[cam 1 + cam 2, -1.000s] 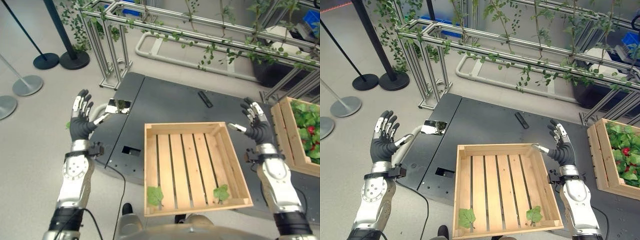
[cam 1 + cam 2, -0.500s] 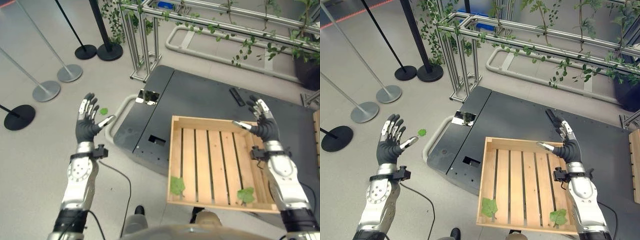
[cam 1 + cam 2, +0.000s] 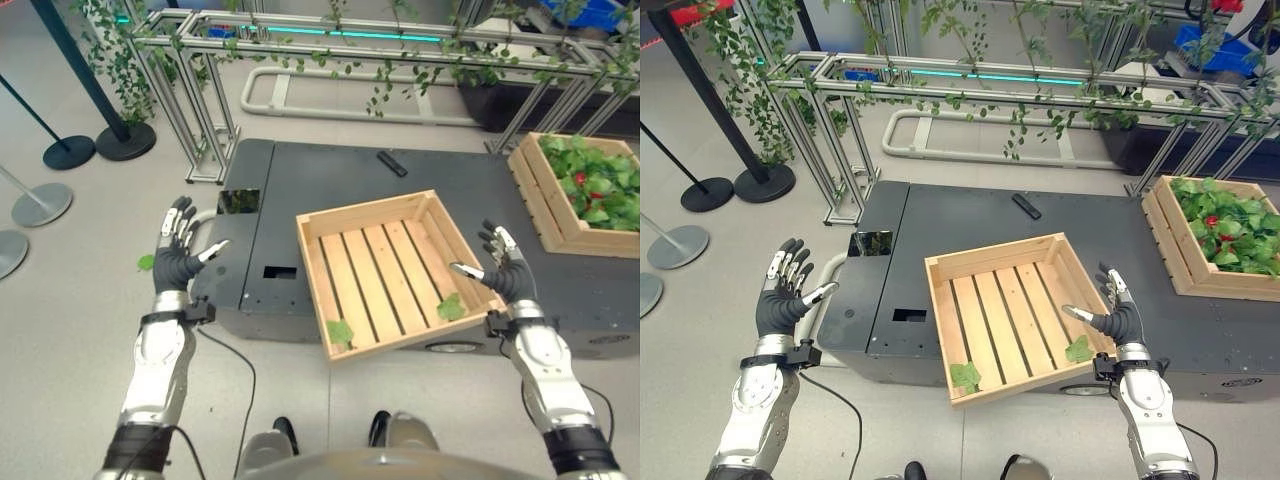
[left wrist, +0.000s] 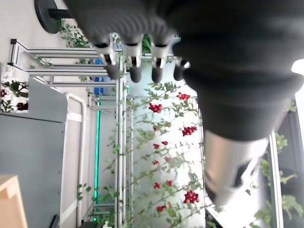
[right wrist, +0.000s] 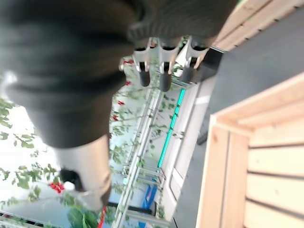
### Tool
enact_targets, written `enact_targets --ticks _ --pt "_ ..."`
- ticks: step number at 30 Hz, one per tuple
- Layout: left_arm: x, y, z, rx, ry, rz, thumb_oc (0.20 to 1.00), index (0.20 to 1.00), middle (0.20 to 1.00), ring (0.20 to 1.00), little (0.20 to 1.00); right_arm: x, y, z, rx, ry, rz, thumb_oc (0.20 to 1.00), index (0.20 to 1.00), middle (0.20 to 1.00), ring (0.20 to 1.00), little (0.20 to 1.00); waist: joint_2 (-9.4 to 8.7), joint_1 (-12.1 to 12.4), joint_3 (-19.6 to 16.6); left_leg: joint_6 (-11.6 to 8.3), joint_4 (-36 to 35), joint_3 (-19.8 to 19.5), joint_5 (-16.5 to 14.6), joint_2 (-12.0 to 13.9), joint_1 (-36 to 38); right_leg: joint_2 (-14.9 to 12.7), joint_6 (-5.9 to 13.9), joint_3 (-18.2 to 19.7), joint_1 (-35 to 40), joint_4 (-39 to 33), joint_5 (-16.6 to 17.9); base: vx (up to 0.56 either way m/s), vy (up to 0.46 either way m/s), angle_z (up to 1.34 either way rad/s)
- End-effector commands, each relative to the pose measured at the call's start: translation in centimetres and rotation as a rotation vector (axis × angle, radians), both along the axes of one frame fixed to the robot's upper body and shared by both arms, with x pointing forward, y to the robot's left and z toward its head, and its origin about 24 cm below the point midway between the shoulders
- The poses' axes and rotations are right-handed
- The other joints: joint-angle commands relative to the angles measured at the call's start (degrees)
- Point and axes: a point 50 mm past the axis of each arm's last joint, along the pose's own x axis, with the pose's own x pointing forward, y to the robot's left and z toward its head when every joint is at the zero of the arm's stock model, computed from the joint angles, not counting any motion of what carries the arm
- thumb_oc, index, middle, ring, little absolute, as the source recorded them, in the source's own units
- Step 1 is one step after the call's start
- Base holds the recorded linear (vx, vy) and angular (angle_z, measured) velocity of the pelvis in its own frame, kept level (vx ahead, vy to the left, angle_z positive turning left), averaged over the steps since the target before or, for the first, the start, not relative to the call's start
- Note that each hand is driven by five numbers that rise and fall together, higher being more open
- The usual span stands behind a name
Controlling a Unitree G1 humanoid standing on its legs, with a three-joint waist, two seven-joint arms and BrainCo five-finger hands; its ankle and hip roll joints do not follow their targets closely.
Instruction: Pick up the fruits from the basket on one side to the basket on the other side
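Left hand (image 3: 178,255): fingers spread, empty | right hand (image 3: 503,270): fingers spread, empty | slatted pale wooden crate (image 3: 392,266): between hands, on dark grey platform (image 3: 330,190) | leaf-filled wooden crate (image 3: 578,192): far right

silver-grey arms, dark ribbed wrist covers, silver dark-tipped fingers (image 3: 180,215)

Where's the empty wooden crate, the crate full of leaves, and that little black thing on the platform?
Empty wooden crate (image 3: 372,262), left eye view, on a middle floor slat.
Leafy crate (image 3: 531,198), left eye view, on its near wooden wall.
Small black object (image 3: 1026,206), right eye view, on its middle.
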Motion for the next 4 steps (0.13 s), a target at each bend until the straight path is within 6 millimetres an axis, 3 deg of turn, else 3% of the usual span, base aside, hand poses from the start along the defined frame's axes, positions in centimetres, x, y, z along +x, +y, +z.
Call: enact_targets --ticks 1,4 --pt "0.36 0.01 2.74 0.051 -0.124 -0.027 1.000 1.000 1.000 1.000 1.000 0.14 -0.45 2.08 -0.029 -0.108 -0.007 1.000 1.000 1.000 1.000 1.000 -0.55 -0.20 -3.22 0.86 -1.14 -3.61 -2.18 -2.03 0.29 -3.27 5.90 0.86 3.08 -4.46 1.09 -0.03 -0.186 -0.20" --pt "0.44 -0.24 2.37 0.050 -0.106 -0.036 1.000 1.000 1.000 1.000 1.000 -0.14 -0.85 1.94 -0.031 -0.101 -0.025 1.000 1.000 1.000 1.000 1.000 -0.64 -0.75 -3.55 0.27 -1.85 -3.42 -1.38 -1.26 0.36 -2.91 5.69 -0.09 4.10 -6.60 1.36 -0.02 -0.103 -0.10"
